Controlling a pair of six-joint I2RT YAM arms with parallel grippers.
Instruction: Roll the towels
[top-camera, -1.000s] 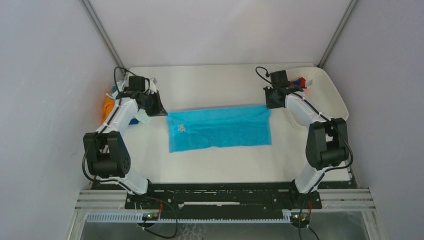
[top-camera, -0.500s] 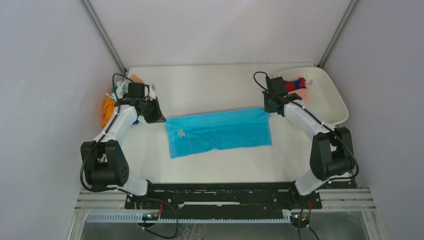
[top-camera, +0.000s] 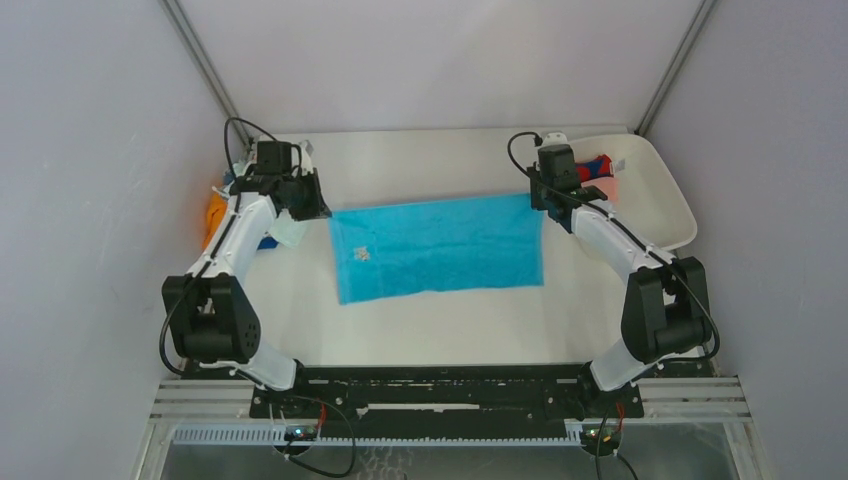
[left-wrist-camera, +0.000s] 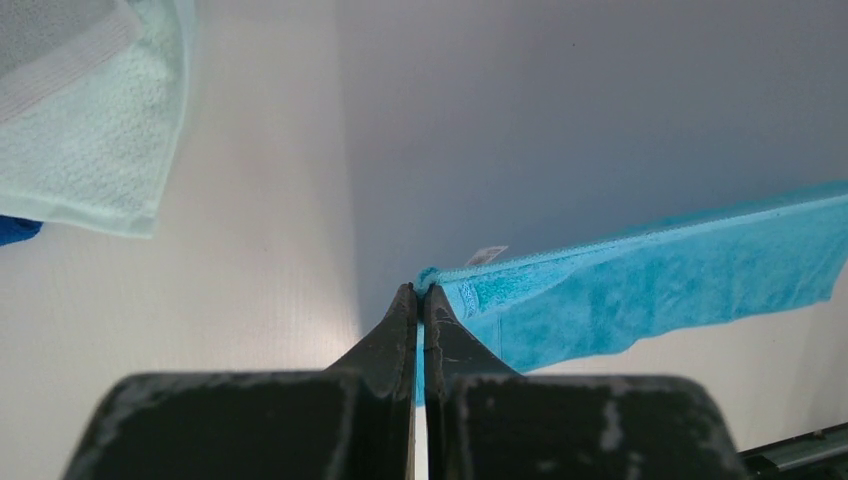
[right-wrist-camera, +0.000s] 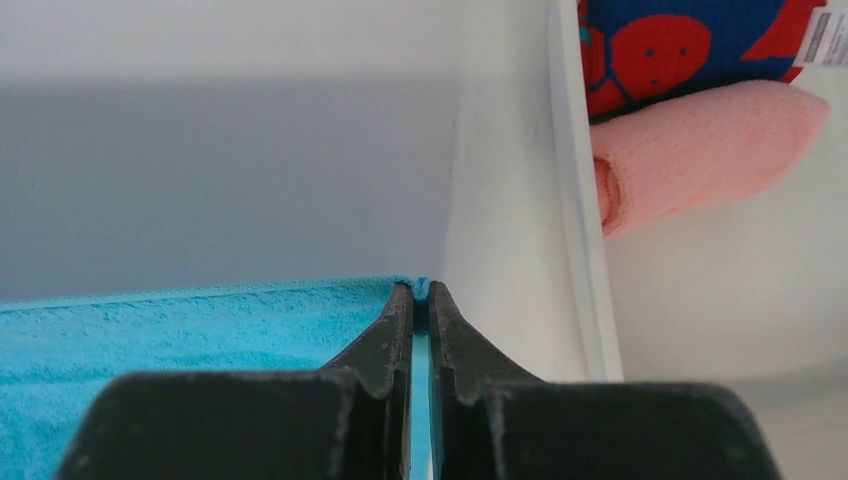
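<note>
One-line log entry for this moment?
left gripper: shut on bright blue towel, far-left corner | right gripper: shut on far-right corner | towel: spread, unrolled | white tray: pink towel roll, red-and-blue towel

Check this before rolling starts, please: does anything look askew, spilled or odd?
Nothing damaged or spilled. The bright blue towel lies slightly askew, right end farther back than left, and a small white fleck sits on it near its left end.

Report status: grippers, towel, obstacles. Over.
Both shut: left gripper and right gripper pinch far corners of blue towel. Spread open, not yet rolled. Nothing blocking.
</note>
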